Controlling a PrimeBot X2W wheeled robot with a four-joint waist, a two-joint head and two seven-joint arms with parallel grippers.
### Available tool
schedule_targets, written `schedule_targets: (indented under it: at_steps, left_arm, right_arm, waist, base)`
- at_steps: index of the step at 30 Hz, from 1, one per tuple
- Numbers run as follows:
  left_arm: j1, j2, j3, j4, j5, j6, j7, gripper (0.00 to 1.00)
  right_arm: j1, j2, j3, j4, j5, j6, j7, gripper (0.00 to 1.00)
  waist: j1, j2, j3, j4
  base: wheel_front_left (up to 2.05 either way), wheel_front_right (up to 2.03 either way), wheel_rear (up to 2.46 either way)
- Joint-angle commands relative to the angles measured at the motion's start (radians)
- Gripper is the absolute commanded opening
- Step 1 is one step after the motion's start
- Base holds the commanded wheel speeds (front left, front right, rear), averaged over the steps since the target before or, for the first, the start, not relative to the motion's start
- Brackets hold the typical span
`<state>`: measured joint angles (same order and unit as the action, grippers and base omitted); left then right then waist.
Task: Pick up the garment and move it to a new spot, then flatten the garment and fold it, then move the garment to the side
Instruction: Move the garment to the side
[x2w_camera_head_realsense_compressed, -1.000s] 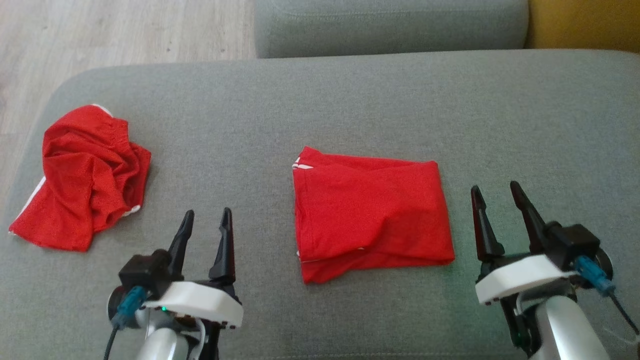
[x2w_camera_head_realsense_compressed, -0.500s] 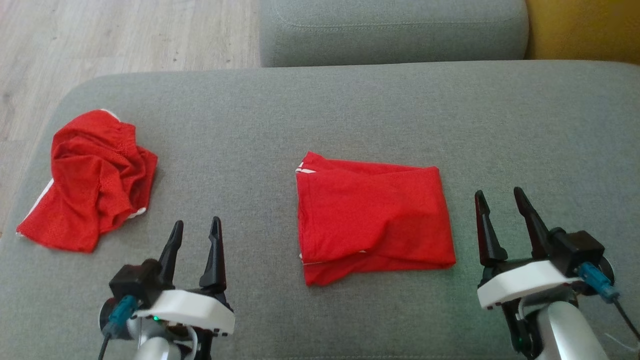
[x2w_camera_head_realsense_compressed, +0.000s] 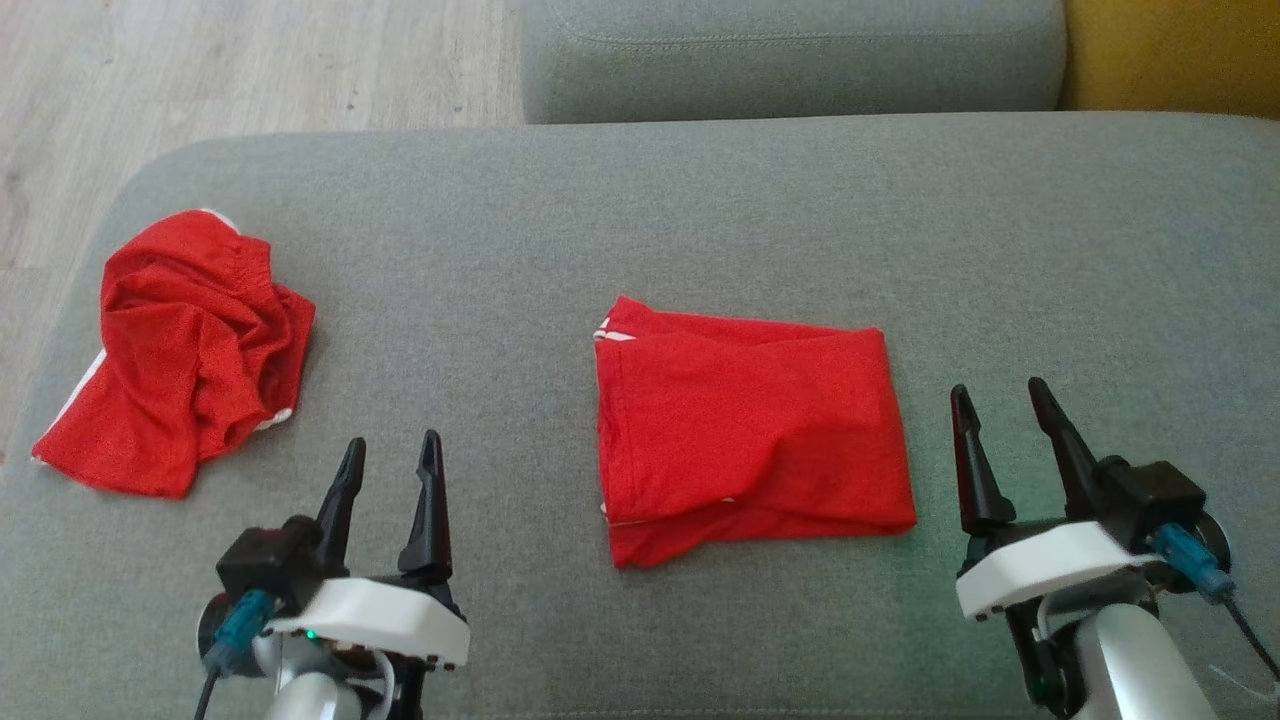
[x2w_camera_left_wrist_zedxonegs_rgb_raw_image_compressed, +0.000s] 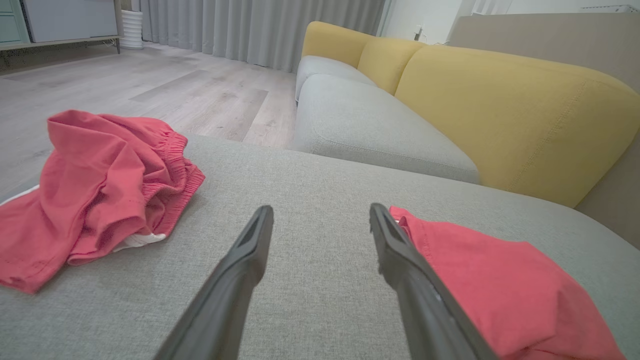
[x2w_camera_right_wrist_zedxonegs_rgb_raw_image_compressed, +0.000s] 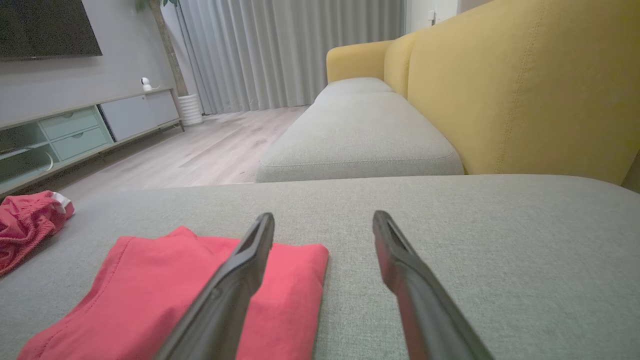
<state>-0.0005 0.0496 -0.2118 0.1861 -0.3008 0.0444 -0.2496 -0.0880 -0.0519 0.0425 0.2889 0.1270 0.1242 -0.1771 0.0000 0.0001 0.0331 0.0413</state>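
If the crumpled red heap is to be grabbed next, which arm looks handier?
Probably the left. The left gripper is open and sits near the crumpled heap; the right gripper, also open, is beyond the folded garment.

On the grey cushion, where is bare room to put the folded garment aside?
Bare: the wide stretch of cushion right of the folded garment; the band between it and the crumpled garment. Crowded: the left end, where the crumpled garment lies.
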Motion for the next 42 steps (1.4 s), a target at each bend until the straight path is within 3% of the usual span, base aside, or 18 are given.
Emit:
schedule_targets:
  at_steps: [1,7,15,24,34,35,37,38,39,40,41,42]
  left_arm:
    - [-0.037,0.001,0.035,-0.038,0.000,0.004,-0.012,1.00]
    - [-0.046,0.001,0.035,-0.045,-0.004,0.008,-0.012,1.00]
    - [-0.070,0.001,0.035,-0.057,-0.009,0.013,-0.012,1.00]
    - [-0.089,0.001,0.030,-0.064,-0.016,0.022,-0.012,1.00]
    - [-0.093,0.001,0.035,-0.071,-0.016,0.030,-0.012,1.00]
    - [-0.094,0.001,0.036,-0.071,-0.016,0.031,-0.012,1.00]
    - [-0.095,0.001,0.034,-0.072,-0.014,0.032,-0.012,1.00]
    - [-0.097,0.001,0.033,-0.072,-0.014,0.032,-0.012,1.00]
    - [-0.097,0.001,0.033,-0.072,-0.014,0.032,-0.012,1.00]
    - [-0.098,0.001,0.033,-0.073,-0.013,0.032,-0.012,1.00]
    - [-0.099,0.001,0.034,-0.075,-0.011,0.032,-0.012,1.00]
    - [-0.100,0.001,0.035,-0.077,-0.009,0.032,-0.012,1.00]
  right_arm:
    - [-0.029,0.002,0.020,-0.027,-0.012,0.007,0.001,1.00]
    - [-0.065,0.002,0.015,-0.036,-0.050,0.007,0.066,1.00]
    - [-0.154,0.000,-0.001,-0.041,-0.072,0.007,0.275,1.00]
    - [-0.222,-0.057,0.013,0.093,0.045,0.007,0.485,1.00]
    - [-0.252,-0.081,0.107,0.175,0.151,0.007,0.532,1.00]
    - [-0.256,-0.082,0.118,0.181,0.156,0.007,0.533,0.86]
    - [-0.265,-0.086,0.133,0.194,0.162,0.007,0.529,0.41]
    - [-0.271,-0.089,0.138,0.201,0.164,0.007,0.525,0.28]
    - [-0.271,-0.089,0.138,0.201,0.164,0.007,0.525,0.28]
    - [-0.279,-0.092,0.139,0.205,0.164,0.007,0.514,0.08]
    - [-0.288,-0.095,0.138,0.209,0.162,0.007,0.502,0.00]
    - [-0.298,-0.099,0.137,0.214,0.158,0.007,0.490,0.00]
  waist:
    - [0.0000,-0.0001,0.002,0.001]
    - [0.0000,-0.0001,0.021,0.006]
    - [0.0000,-0.0001,0.062,0.028]
    - [0.0000,-0.0001,0.111,0.075]
    - [0.0000,-0.0001,0.136,0.093]
    - [0.0000,-0.0001,0.137,0.092]
    - [0.0000,-0.0001,0.141,0.090]
    - [0.0000,-0.0001,0.144,0.088]
    - [0.0000,-0.0001,0.144,0.088]
    - [0.0000,-0.0001,0.149,0.086]
    - [0.0000,-0.0001,0.154,0.082]
    - [0.0000,-0.0001,0.161,0.077]
  base:
    - [0.00,0.00,0.00]
    - [0.00,0.00,0.00]
    - [0.00,0.00,0.00]
    - [0.00,0.00,0.00]
    - [0.00,0.00,0.00]
    - [0.00,0.00,0.00]
    - [0.00,0.00,0.00]
    - [0.00,0.00,0.00]
    - [0.00,0.00,0.00]
    - [0.00,0.00,0.00]
    - [0.00,0.00,0.00]
    - [0.00,0.00,0.00]
